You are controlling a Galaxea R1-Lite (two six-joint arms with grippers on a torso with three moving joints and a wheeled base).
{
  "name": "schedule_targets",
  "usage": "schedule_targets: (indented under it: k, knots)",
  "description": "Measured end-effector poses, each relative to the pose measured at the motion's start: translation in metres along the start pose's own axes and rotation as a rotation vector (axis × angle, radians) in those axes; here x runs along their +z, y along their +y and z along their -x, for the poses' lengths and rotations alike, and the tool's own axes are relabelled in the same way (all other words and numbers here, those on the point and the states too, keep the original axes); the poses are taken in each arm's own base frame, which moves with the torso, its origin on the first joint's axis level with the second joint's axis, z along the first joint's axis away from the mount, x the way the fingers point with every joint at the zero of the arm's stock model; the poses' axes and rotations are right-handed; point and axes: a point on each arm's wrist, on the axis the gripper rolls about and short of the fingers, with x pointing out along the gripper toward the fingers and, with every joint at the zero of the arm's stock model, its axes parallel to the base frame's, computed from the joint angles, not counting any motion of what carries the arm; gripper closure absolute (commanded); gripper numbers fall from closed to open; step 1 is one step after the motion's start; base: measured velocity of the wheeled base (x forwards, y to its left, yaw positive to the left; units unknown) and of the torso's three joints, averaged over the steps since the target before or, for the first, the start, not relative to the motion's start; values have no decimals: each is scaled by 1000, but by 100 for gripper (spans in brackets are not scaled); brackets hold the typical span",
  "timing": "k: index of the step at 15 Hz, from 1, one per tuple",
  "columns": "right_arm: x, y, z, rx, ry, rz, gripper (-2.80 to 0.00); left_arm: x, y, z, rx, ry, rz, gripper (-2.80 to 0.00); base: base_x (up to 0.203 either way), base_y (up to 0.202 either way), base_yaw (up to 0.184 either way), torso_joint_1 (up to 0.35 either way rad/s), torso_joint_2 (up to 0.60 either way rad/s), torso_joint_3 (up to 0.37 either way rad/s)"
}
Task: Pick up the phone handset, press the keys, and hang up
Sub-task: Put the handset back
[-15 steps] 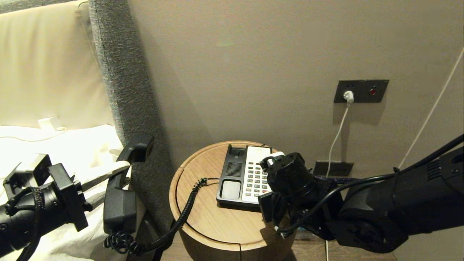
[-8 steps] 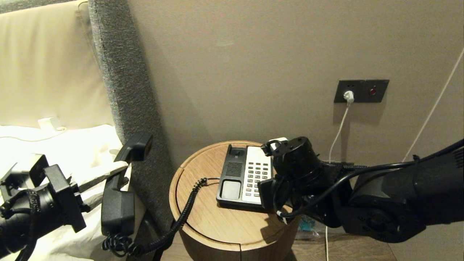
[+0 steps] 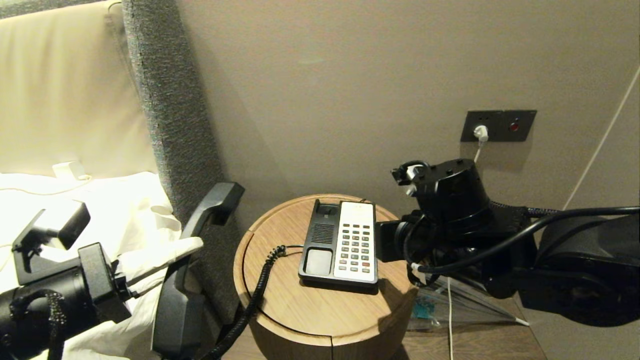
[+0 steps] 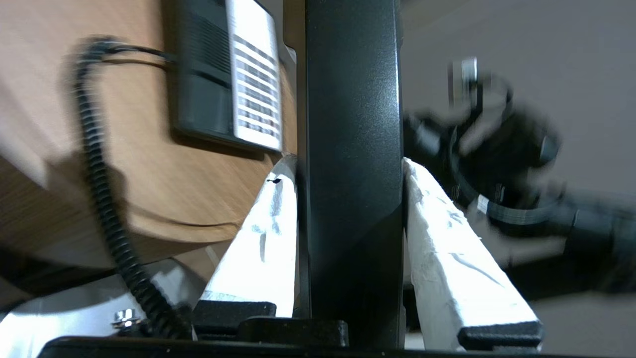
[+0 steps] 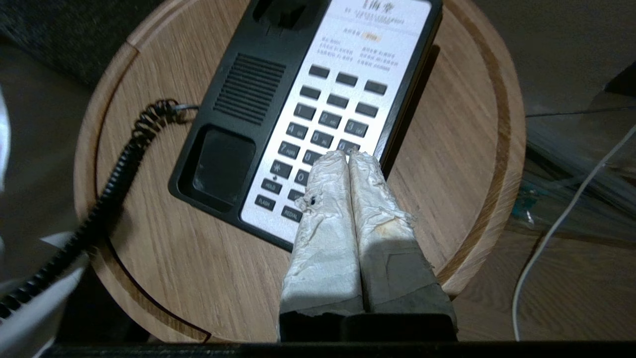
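The black phone handset (image 3: 216,199) hangs tilted in the air left of the round wooden table (image 3: 310,310), over the bed's edge. My left gripper (image 3: 187,252) is shut on its middle. In the left wrist view both white-wrapped fingers (image 4: 263,233) press against the handset (image 4: 353,99). Its coiled cord (image 3: 256,292) runs to the phone base (image 3: 320,235) on the table. The keys (image 3: 356,248) lie uncovered. My right gripper (image 5: 348,155) is shut and empty, hovering above the lower keys (image 5: 328,119). The right arm (image 3: 450,200) stands right of the phone.
A grey padded headboard edge (image 3: 175,125) and white bedding (image 3: 100,210) are on the left. A wall socket with a white charger (image 3: 481,132) and its cable hangs behind the right arm. A clear plastic bag (image 3: 450,300) lies beside the table.
The right arm has lifted and drawn back to the right, uncovering the keys. The left gripper has swung the handset toward the table and tilted it.
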Motion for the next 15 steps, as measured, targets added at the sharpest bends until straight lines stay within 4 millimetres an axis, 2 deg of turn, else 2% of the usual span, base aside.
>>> schedule_targets:
  k: [2, 4, 9, 12, 15]
  knots:
    - [10, -5, 7, 8, -32, -33, 0, 8, -13, -18, -4, 68, -68, 0, 0, 0, 0, 0, 0, 0]
    - [23, -16, 10, 7, -64, -90, 0, 17, -21, -45, 51, 118, -137, 0, 0, 0, 0, 0, 0, 0]
    - [61, -48, 11, -55, -177, -180, 0, 23, -13, -127, 331, 145, -503, 0, 0, 0, 0, 0, 0, 0]
    - [66, -56, 13, -79, -195, -195, 0, 29, -7, -171, 478, 124, -597, 0, 0, 0, 0, 0, 0, 0]
    - [65, -65, 13, -100, -212, -211, 0, 34, -5, -203, 564, 129, -606, 0, 0, 0, 0, 0, 0, 0]
